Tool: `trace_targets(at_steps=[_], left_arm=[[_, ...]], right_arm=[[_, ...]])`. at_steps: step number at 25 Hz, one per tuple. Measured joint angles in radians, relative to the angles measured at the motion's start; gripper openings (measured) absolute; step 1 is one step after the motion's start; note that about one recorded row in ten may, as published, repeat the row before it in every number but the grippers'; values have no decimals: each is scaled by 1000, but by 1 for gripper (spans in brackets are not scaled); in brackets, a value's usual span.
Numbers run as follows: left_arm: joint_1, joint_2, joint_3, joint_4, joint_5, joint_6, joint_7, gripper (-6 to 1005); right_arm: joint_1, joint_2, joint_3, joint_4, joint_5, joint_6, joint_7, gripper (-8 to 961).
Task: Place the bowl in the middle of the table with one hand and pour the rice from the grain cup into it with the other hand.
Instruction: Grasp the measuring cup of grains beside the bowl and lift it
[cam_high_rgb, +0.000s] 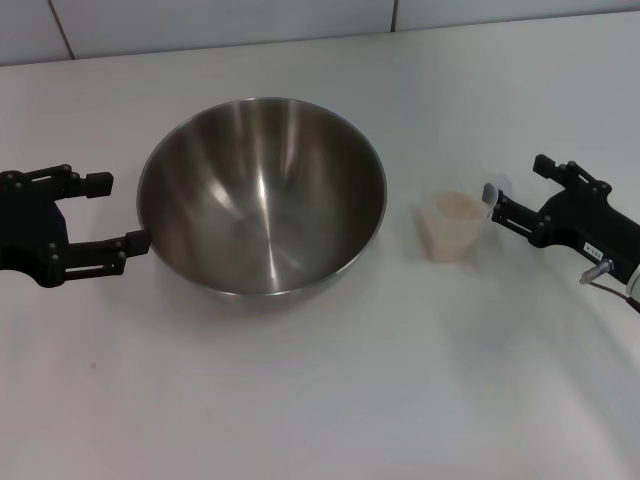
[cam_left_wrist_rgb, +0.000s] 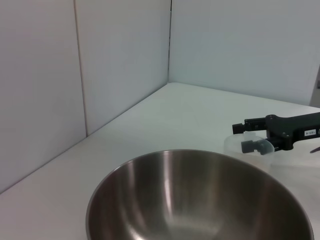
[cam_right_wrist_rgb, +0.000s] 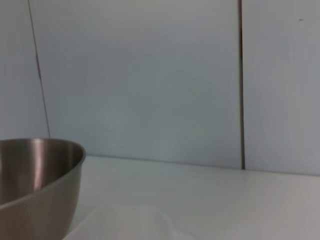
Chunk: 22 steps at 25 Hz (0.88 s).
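Observation:
The steel bowl (cam_high_rgb: 262, 195) stands on the white table (cam_high_rgb: 320, 400), a little left of centre, with nothing in it. My left gripper (cam_high_rgb: 118, 212) is open at the bowl's left side, its nearer fingertip (cam_high_rgb: 136, 241) right against the outer wall. The grain cup (cam_high_rgb: 450, 228) stands upright to the right of the bowl, with rice (cam_high_rgb: 452, 207) inside. My right gripper (cam_high_rgb: 518, 180) is open just right of the cup, its grey pad (cam_high_rgb: 492, 192) at the cup's rim. The left wrist view shows the bowl (cam_left_wrist_rgb: 200, 200), the cup (cam_left_wrist_rgb: 252, 152) and the right gripper (cam_left_wrist_rgb: 245, 136) beyond.
A tiled white wall (cam_high_rgb: 200, 20) runs along the table's far edge. White tabletop surrounds the bowl and cup. In the right wrist view the bowl's edge (cam_right_wrist_rgb: 35, 185), the wall (cam_right_wrist_rgb: 150, 75) and, faintly, the cup show.

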Motion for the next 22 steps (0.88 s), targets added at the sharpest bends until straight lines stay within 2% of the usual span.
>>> trace_targets(at_steps=[11, 21, 22], left_arm=[[-5, 1, 2, -21, 2, 1, -2, 805], [-7, 2, 2, -25, 2, -6, -2, 805], [-7, 2, 2, -25, 2, -7, -2, 805]], right_arm=[[-6, 0, -9, 16, 40, -10, -14, 754], [-13, 0, 0, 28, 60, -35, -50, 292], [-13, 0, 0, 31, 61, -36, -55, 272]])
